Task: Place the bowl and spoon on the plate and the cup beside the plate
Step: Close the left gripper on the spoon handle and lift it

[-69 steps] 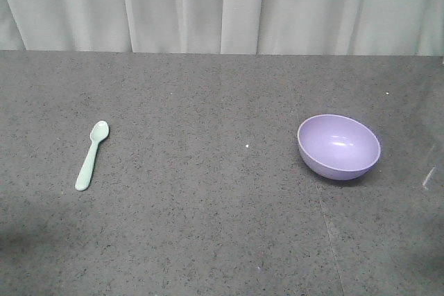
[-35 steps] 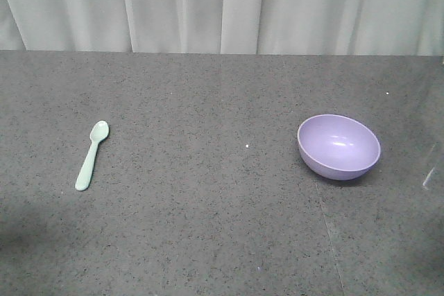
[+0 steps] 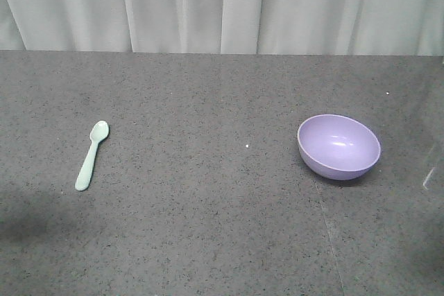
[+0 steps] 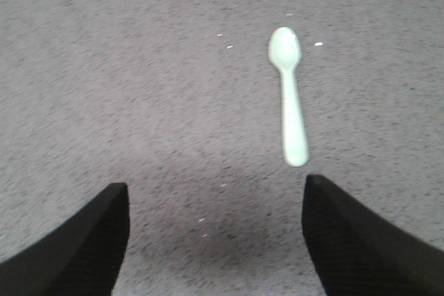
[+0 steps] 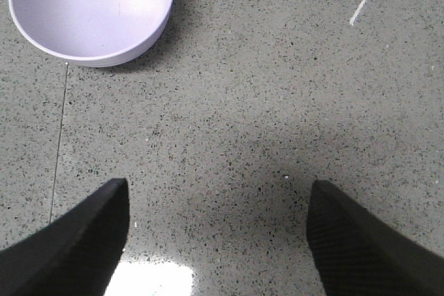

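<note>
A mint-green spoon [image 3: 91, 154] lies on the grey table at the left, its head pointing away. In the left wrist view the spoon [image 4: 290, 95] lies ahead and to the right of my left gripper [image 4: 216, 188], which hangs open above bare table with nothing between its fingers. A lavender bowl [image 3: 338, 146] stands upright at the right. In the right wrist view the bowl [image 5: 91, 10] is ahead and to the left of my right gripper [image 5: 218, 188], also open and empty. No plate or cup is in view. Neither gripper shows in the front view.
The speckled grey table [image 3: 208, 206] ends at a pale curtain [image 3: 222, 5] along the back. A thin seam [image 3: 329, 233] runs down the tabletop below the bowl. A bright glare patch [image 5: 149, 279] lies on the surface near my right gripper.
The dark shadow at the table's lower left has shifted slightly. The spoon and bowl have not moved.
</note>
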You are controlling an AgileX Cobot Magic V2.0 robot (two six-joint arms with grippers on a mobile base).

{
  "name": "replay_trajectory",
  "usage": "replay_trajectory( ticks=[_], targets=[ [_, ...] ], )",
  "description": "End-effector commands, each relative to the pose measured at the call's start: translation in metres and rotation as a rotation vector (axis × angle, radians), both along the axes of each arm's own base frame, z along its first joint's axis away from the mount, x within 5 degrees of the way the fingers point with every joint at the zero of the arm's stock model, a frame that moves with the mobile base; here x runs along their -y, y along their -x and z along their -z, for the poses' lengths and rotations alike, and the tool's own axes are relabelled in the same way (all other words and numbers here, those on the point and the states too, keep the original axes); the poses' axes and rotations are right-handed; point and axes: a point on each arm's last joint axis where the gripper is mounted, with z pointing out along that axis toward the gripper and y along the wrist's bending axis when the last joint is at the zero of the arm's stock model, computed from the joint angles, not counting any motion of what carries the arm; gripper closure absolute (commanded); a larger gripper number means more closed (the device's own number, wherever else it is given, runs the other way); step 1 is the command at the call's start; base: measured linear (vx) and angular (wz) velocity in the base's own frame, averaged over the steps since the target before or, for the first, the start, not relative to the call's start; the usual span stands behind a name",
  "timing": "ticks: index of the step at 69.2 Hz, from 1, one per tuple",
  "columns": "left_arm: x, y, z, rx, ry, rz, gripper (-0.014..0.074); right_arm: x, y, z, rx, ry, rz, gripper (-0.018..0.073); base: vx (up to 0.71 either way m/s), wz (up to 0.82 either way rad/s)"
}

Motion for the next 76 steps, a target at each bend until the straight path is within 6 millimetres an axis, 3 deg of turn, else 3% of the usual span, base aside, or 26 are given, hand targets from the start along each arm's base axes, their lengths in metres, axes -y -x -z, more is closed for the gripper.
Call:
replay_trajectory(
  ticks=[1, 21, 41, 76],
  targets=[
    [0.012, -0.016, -0.013, 0.061, 0.017, 0.053, 0.0116, 0.001, -0.002, -0.013, 0.078, 0.007, 0.004, 0.0027, 0.0, 0.0],
    [0.049, -0.082, 0.016, -0.084, -0.009, 0.161, 0.0131, 0.001, -0.002, -0.013, 0.078, 0.007, 0.004, 0.0027, 0.0, 0.0],
    [0.063, -0.135, 0.055, -0.189, 0.017, 0.119, 0.0131, 0.001, -0.002, -0.013, 0.078, 0.007, 0.004, 0.0027, 0.0, 0.0],
    [0.073, -0.179, 0.108, -0.196, 0.06, 0.064, 0.0131, 0.001, -0.002, -0.013, 0.078, 0.007, 0.004, 0.0027, 0.0, 0.0]
  ],
)
